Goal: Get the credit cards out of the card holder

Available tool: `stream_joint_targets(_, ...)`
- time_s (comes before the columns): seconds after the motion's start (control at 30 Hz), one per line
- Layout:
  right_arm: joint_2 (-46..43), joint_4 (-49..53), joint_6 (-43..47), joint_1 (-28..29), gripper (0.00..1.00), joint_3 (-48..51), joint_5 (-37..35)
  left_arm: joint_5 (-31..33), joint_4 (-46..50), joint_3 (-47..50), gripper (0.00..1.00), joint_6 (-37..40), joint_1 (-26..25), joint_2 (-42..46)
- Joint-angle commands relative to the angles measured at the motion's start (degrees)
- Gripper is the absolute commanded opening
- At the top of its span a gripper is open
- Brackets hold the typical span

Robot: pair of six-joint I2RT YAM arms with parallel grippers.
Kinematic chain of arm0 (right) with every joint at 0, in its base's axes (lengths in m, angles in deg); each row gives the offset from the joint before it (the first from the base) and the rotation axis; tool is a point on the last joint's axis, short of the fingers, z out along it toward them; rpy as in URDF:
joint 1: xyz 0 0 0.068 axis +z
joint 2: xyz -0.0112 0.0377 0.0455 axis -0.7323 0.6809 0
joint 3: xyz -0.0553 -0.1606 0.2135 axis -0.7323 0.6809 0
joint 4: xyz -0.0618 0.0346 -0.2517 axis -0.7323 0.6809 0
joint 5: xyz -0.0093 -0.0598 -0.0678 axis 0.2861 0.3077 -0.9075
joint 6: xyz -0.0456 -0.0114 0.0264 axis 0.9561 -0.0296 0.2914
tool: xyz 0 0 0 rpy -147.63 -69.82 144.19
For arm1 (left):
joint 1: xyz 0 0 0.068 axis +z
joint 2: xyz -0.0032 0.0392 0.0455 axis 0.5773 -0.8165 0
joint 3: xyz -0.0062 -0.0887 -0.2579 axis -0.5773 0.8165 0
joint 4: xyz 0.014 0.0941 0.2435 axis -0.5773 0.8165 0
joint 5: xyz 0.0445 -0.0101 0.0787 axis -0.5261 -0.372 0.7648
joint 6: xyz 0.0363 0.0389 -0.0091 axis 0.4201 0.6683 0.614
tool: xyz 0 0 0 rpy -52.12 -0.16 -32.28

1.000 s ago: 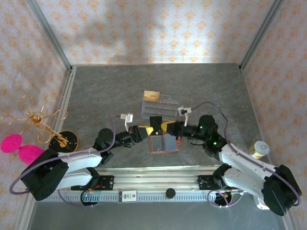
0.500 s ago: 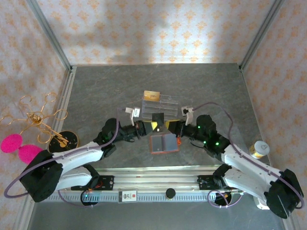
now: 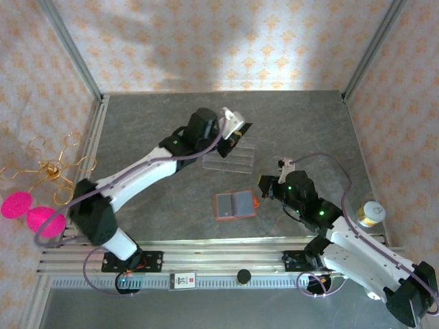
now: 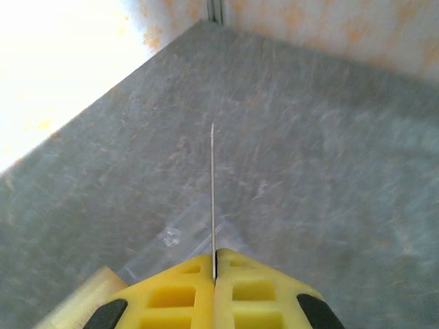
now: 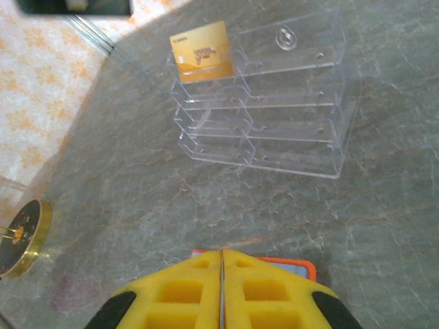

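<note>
Left wrist view — left pincer (image 4: pixel 214 256) clamped on card (image 4: pixel 212 185) (edge-on); right pincer (image 5: pixel 221 255) closed, empty.

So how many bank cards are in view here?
2. A gold card stands in a back slot of the clear rack; a dark card is pinched in the left gripper over the rack. More could be hidden inside the wallet.

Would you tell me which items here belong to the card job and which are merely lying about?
Job: card holder; gold card in clear rack; second card in left hand.
Lying about: small jar; gold wire ornament; pink pompoms.
</note>
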Motion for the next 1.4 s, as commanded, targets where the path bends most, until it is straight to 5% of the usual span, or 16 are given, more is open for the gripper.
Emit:
stream_joint_targets(0.0,-0.6,1.9,-1.4,-0.4,0.08,1.7,-1.3,2.7,19.3,-14.0,0.00,18.3,0.5,-9.5)
stream_joint_targets(0.17,-0.7,4.1,-1.3,-0.5,0.07,2.1,-2.7,3.6,34.2,-35.8,0.00,25.6,1.5,-24.8)
stream_joint_targets(0.37,-1.3,7.0,-2.4,-0.9,0.06,2.7,-4.9,2.9,43.6,-49.3,0.00,30.9,2.3,-34.6)
stream_joint_targets(0.97,3.8,5.8,-2.7,-1.5,0.06,2.9,-5.7,2.2,35.6,-35.4,0.00,37.1,2.9,-26.2)
stream_joint_targets(1.37,4.5,5.2,-2.7,-1.6,0.06,3.4,-5.1,2.0,33.2,-38.2,0.00,41.0,3.3,-28.9)
